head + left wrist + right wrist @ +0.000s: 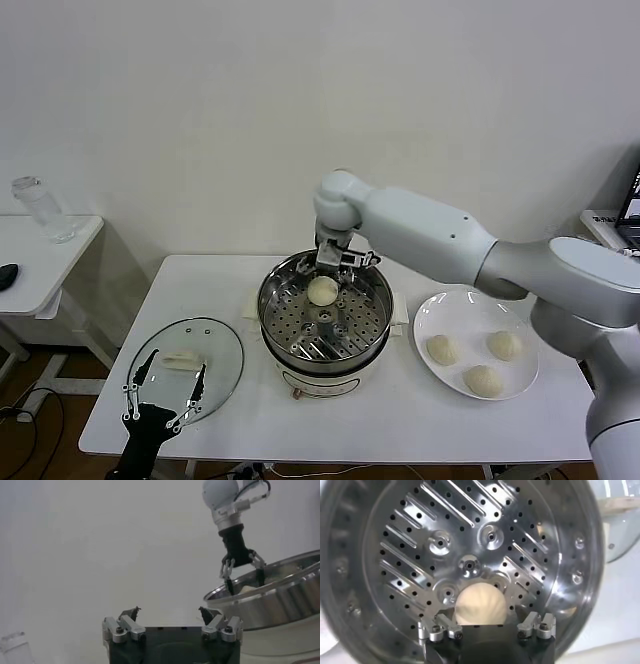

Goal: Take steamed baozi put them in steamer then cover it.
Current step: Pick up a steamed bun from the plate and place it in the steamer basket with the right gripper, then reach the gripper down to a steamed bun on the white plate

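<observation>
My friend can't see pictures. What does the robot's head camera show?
The right tool hangs open just above one baozi lying in the shiny steamer. Three more baozi wait on a white plate, and the left tool hovers open over the glass cover.

Four steamed baozi: one (322,291) in one steamer (275,300), three (442,349) (504,345) (483,380) on one plate (430,320); one cover (225,350).

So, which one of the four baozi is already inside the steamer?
The baozi lying on the perforated tray of the steamer, just below the open right gripper. The other three lie on the white plate.
</observation>
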Robot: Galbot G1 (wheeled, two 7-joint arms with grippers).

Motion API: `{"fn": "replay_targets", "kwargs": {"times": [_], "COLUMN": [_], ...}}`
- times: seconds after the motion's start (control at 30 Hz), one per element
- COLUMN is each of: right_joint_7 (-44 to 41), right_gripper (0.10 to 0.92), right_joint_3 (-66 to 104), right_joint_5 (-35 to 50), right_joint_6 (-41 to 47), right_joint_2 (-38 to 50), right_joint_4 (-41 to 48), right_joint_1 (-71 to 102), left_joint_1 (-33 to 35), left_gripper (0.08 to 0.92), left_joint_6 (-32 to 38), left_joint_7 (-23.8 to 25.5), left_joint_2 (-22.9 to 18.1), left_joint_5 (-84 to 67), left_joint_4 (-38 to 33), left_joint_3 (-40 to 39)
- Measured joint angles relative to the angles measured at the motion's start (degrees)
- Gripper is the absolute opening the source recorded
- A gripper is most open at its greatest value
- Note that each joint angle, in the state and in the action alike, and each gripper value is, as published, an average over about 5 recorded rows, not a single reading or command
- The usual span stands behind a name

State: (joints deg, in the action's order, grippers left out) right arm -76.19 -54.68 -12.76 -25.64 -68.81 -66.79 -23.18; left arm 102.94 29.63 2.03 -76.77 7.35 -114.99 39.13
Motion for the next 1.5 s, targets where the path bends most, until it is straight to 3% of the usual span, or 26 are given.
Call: {"fn": "replay_targets", "kwargs": {"times": [0.37, 0.63, 1.5], "right_joint_7": [-1.6, 0.7, 11.43], "right_gripper": [0.823, 0.823, 0.823], "right_joint_3": [-5.57, -12.01, -15.76], "right_joint_5": [16.5, 23.73, 25.88], "right_joint_6": [15.11, 23.23, 31.21], "right_joint_2": [14.75, 23.14, 26.56], "right_joint_4": [-0.21, -0.75, 0.88], "right_joint_1": [-6.09, -4.54, 7.71], "left_joint_1": [-0.27, -0.89, -0.07], "left_gripper": [0.823, 0.823, 0.823], "left_joint_6": [-0.49, -0.94, -0.56], "left_joint_7": [-0.01, -0.19, -0.37], "left_joint_2": [0.41, 0.55, -0.31], "left_joint_5": [0.43, 0.72, 1.11], "left_joint_4": [-0.33, -0.65, -0.47], "left_joint_3": [-1.12, -1.73, -0.82]}}
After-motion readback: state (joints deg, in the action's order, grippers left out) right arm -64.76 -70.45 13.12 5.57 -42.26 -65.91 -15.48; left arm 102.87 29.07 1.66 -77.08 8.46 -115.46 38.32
